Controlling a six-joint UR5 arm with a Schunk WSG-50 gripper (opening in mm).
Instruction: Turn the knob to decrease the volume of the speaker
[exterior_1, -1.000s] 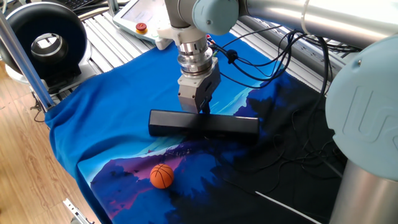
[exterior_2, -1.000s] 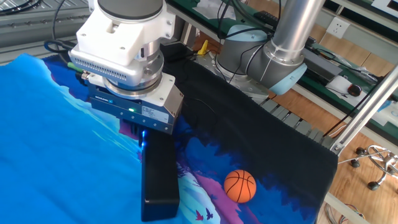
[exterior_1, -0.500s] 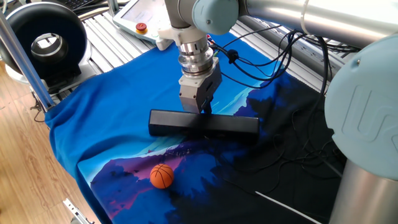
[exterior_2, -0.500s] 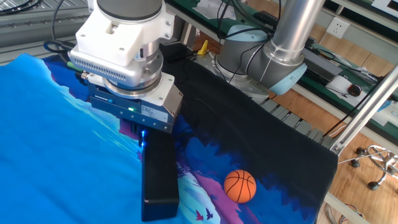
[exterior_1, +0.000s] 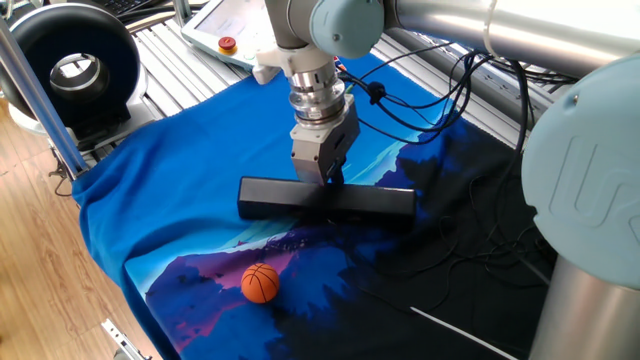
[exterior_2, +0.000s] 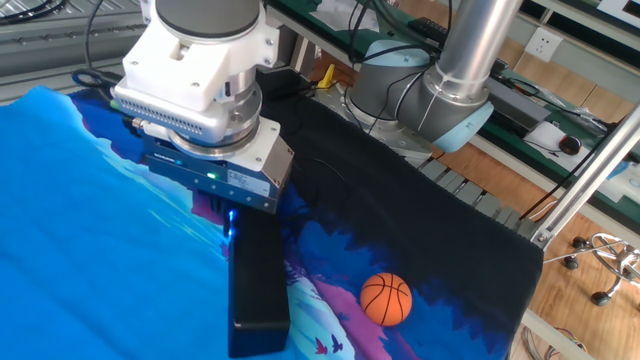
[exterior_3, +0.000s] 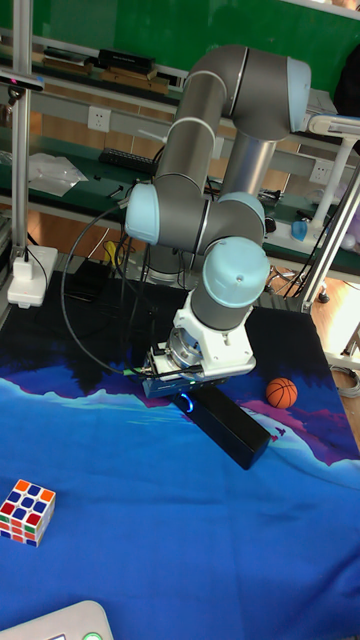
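Your two-finger gripper (exterior_1: 327, 181) reaches down at one long side of the long, slim matte-black speaker bar (exterior_1: 327, 199), whose long axis runs crosswise under it.

The speaker lies flat on the soft blue printed cloth (exterior_1: 170, 190), a small orange rubbery ball (exterior_1: 260, 282) well apart from it. The fingertips are at something on the speaker's long side, probably the knob, but you cannot tell their grip from here.

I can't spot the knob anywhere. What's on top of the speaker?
The hand is at the speaker's long side, near its middle. A glowing blue ring, likely the knob, shows there by its fingertips. The top looks bare.
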